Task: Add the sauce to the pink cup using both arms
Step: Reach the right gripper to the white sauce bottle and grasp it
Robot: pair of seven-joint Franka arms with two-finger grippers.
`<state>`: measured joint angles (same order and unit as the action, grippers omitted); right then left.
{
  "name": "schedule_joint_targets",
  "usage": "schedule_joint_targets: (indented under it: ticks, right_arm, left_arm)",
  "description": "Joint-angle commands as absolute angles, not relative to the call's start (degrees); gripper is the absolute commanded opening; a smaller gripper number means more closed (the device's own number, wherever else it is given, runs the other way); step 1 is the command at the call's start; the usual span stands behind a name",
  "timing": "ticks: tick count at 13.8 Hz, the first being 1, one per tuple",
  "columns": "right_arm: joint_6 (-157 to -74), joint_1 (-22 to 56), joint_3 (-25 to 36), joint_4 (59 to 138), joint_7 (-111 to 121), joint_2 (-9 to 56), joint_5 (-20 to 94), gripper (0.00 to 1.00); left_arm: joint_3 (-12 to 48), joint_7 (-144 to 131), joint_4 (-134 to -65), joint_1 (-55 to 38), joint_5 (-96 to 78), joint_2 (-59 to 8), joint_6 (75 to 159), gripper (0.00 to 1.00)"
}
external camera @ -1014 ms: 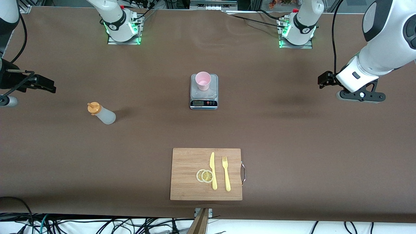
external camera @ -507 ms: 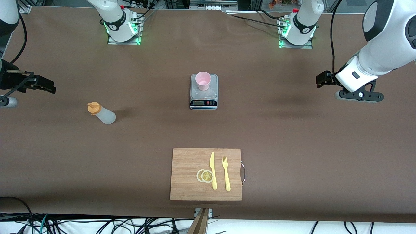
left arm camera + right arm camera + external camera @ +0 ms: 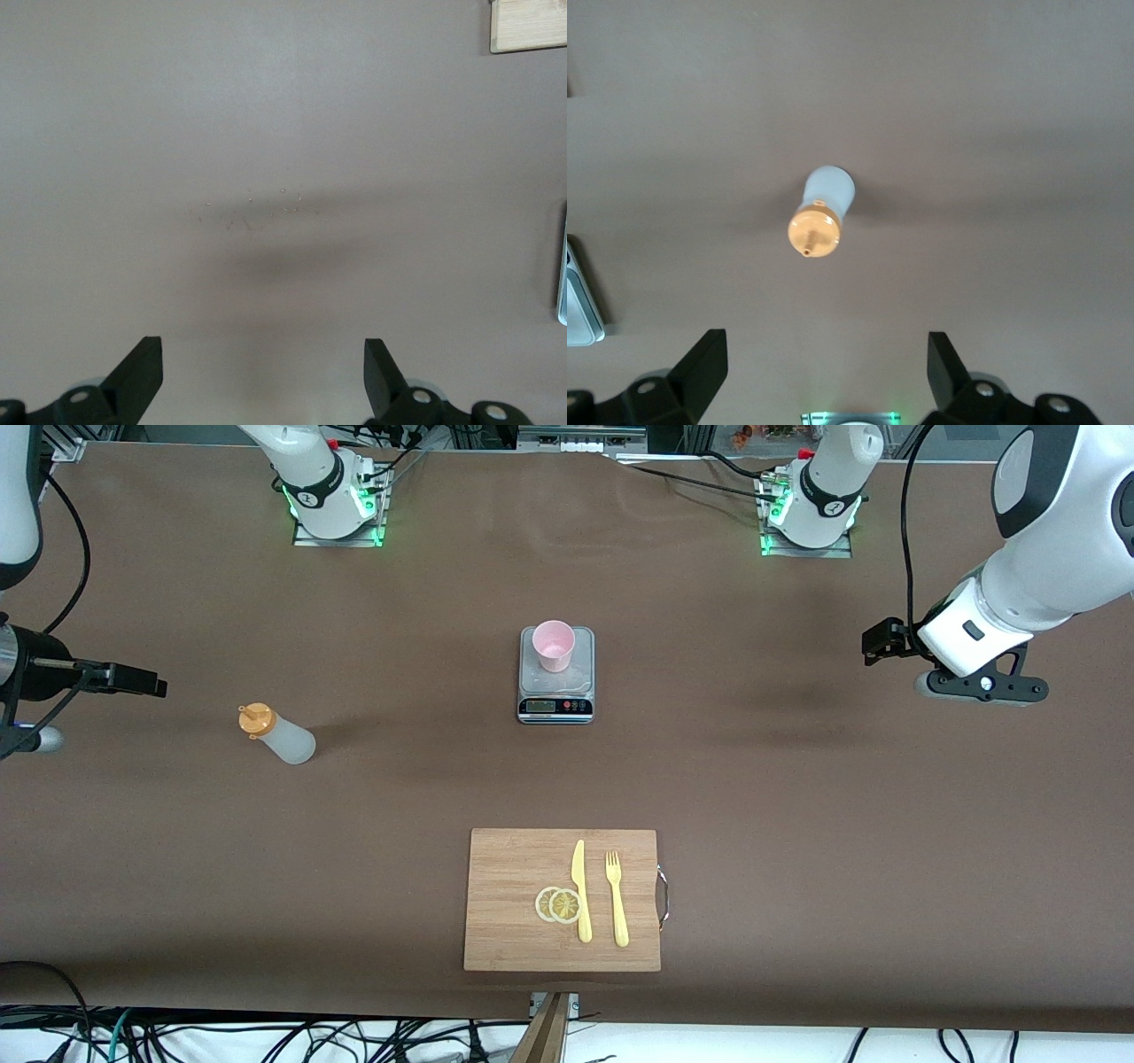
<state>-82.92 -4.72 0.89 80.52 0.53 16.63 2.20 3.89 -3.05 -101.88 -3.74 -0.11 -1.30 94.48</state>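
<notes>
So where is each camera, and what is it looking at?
Front view: high across the table, facing both arms; left end effector and right end effector show, open, over bare table.
Left wrist view: on the left arm, looking down at bare brown table; its open fingertips show.
Right wrist view: on the right arm, looking down at the whitish orange-capped squeeze bottle.
Shared: front and right wrist views both show that bottle.
</notes>
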Motion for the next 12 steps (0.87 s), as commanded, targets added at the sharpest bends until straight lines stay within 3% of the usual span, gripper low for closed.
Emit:
schedule_joint_targets:
  ticks: [1, 6, 12]
  right_arm:
    - [-81.4, -7.3, 0.6, 80.7, 6.1, 17.7, 3.4, 1.00]
    - [-84.8, -10.0, 0.6, 80.9, 31.1, 24.0, 5.8, 1.00]
    - [-88.1, -16.4, 0.5, 81.7, 63.0, 32.1, 17.7, 1.00]
  left_arm:
    - [3.9, -3.1, -100.7, -3.5, -1.1, -1.8, 93.3, 1.00]
    - [3.8, -3.0, -100.7, -3.4, -1.1, -1.8, 93.3, 1.00]
    - [3.8, -3.1, -100.8, -3.4, -1.1, -1.9, 93.4, 1.00]
